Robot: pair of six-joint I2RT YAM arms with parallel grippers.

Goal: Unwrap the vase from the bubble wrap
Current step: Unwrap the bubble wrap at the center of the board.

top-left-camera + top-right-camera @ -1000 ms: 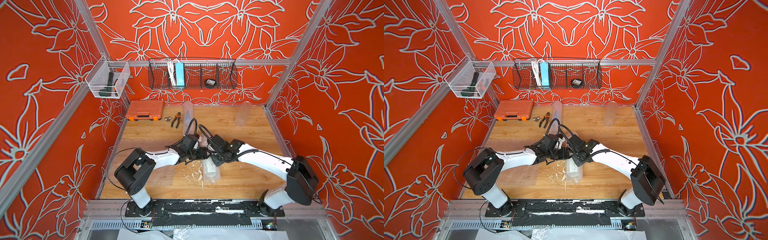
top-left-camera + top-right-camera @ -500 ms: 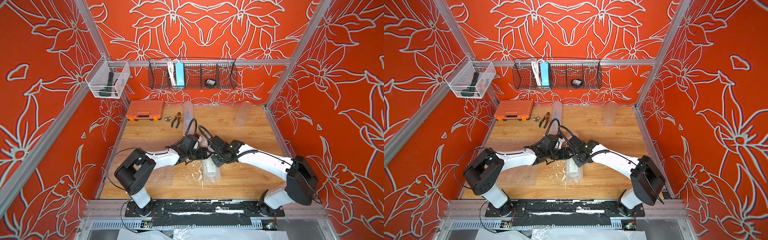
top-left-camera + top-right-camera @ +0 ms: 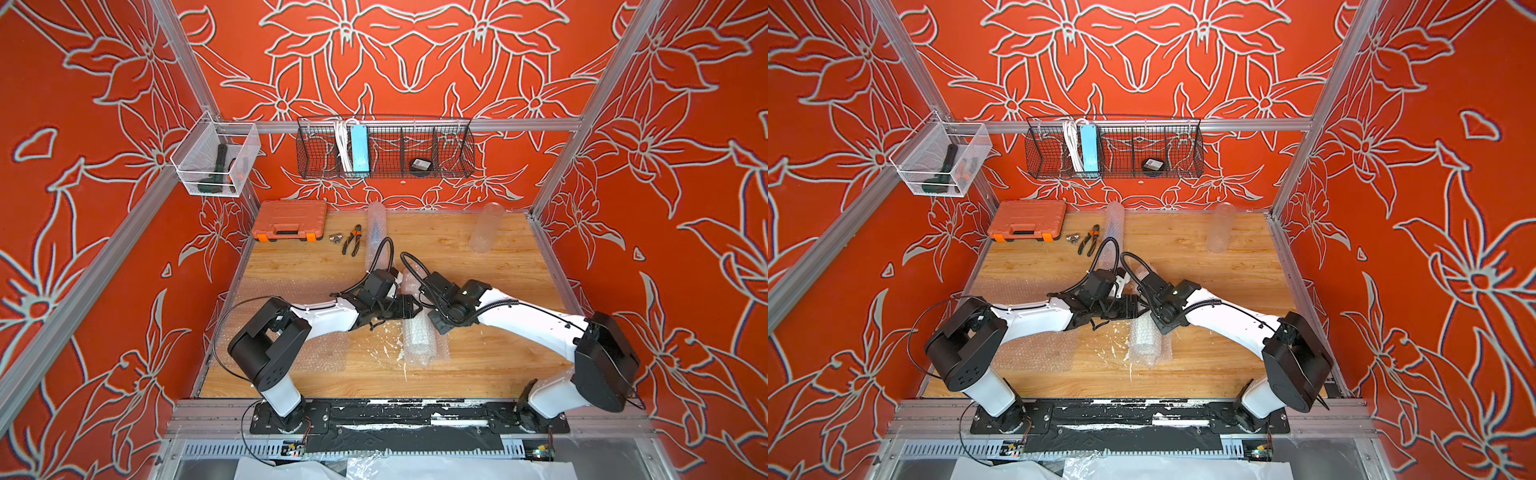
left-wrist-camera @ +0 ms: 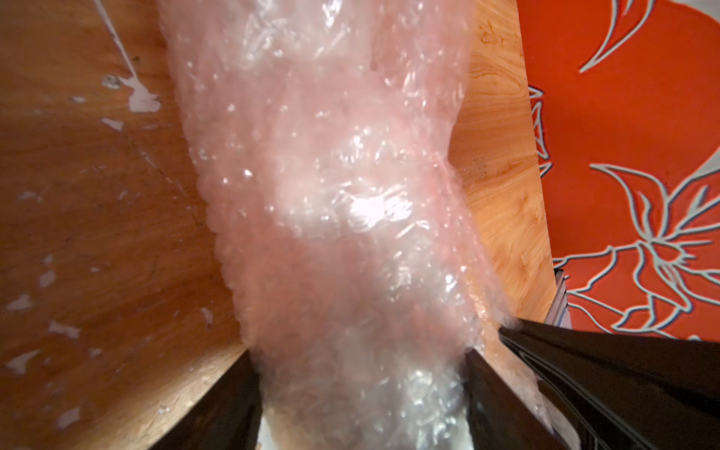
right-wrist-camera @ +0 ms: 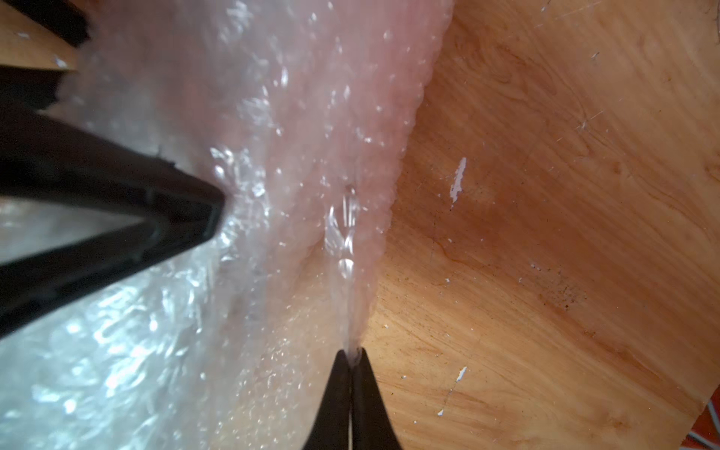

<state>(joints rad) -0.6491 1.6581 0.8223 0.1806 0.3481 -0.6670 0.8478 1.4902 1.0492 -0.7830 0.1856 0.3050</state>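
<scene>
Wooden table (image 3: 498, 270), orange case (image 3: 289, 220), pliers (image 3: 352, 240), rolled bubble wrap (image 3: 419, 345), perhaps small nuts (image 3: 335, 237)

Both top views were bright and evenly lit, sharp to the corners, with only soft shadows on my table (image 3: 478, 266). My wrist views ran dimmer and warmer: the bubble wrap (image 4: 374, 210) glared white in patches and lay soft, out of focus near the lens.

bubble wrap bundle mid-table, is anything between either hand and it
Nothing visible does. The left hand straddles the bubble wrap, its fingers pressed against both sides, and the right hand pinches a thin fold at the wrap's edge. Wooden table with white flakes and a flat sheet of bubble wrap lie beside them.
</scene>
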